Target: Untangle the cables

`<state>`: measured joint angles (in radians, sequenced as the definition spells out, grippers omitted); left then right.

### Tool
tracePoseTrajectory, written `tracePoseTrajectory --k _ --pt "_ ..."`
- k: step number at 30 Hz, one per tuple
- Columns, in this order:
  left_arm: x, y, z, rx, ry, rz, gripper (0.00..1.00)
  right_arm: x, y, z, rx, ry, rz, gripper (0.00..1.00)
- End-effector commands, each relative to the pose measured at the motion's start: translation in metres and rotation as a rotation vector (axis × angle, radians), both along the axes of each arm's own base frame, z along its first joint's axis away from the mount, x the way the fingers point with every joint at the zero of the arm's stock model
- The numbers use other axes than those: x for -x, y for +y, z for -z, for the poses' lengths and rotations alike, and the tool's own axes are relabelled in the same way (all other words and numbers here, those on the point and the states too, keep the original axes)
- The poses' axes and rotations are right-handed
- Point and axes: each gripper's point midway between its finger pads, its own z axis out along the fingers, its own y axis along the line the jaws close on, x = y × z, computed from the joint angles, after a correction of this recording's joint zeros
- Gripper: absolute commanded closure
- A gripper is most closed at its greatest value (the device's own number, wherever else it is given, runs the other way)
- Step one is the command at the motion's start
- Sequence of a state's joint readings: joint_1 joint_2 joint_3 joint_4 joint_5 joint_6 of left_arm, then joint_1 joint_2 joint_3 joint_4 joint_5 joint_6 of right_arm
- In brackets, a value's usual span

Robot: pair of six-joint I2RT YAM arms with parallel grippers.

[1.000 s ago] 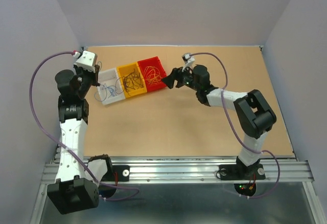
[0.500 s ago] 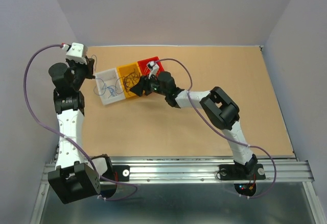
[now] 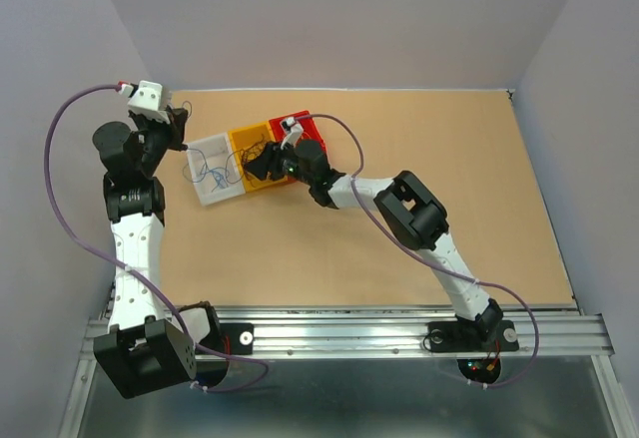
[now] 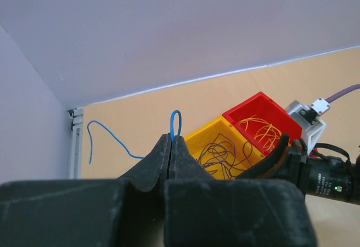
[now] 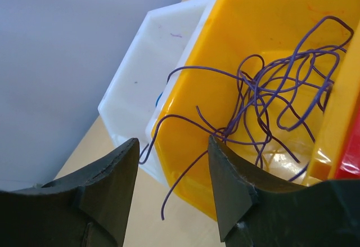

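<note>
Over the yellow plastic bin (image 5: 292,10), right gripper (image 5: 171,146) hangs w/ jaws approx half apart, empty, a loose end of the thin dark-purple tangled wires (image 5: 264,89) showing between them. Farther back-left, left gripper (image 4: 171,146) pinched shut on a thin blue wire (image 4: 176,120). Step: prob. picking a strand. Next: close on one strand only.

one white bin (image 3: 215,187), one yellow bin (image 3: 243,141), one red bin (image 3: 312,134), two arms (image 3: 135,248) (image 3: 419,223), and cables (image 5: 256,92) too tangled to count.
</note>
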<state>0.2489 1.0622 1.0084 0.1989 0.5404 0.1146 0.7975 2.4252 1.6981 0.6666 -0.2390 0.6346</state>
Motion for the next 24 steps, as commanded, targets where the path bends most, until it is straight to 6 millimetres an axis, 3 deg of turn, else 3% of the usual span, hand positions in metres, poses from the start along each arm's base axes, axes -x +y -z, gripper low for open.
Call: tracePoseTrajectory --k 1,8,9,13,14,24 --pt "0.006 -0.01 -0.034 -0.005 -0.105 0.052 1.0 0.0 0.022 -0.042 -0.11 -0.071 -0.011 0.43" --pt "-0.002 -0.014 -0.03 0.017 -0.088 0.086 1.0 0.001 0.033 -0.033 -0.097 -0.064 -0.019 0.47" --pt "-0.003 -0.014 -0.029 0.023 -0.086 0.088 1.0 0.001 0.034 -0.032 -0.095 -0.062 -0.019 0.5" --pt "-0.011 -0.016 -0.019 0.059 -0.075 0.107 1.0 -0.003 0.033 -0.032 -0.097 -0.055 0.012 0.83" --pt "-0.012 -0.02 -0.011 0.07 -0.061 0.128 1.0 -0.004 0.032 -0.037 -0.101 -0.061 0.018 0.87" --pt "-0.039 -0.028 0.034 0.14 0.024 0.146 1.0 -0.004 0.008 -0.074 -0.111 -0.125 0.097 0.92"
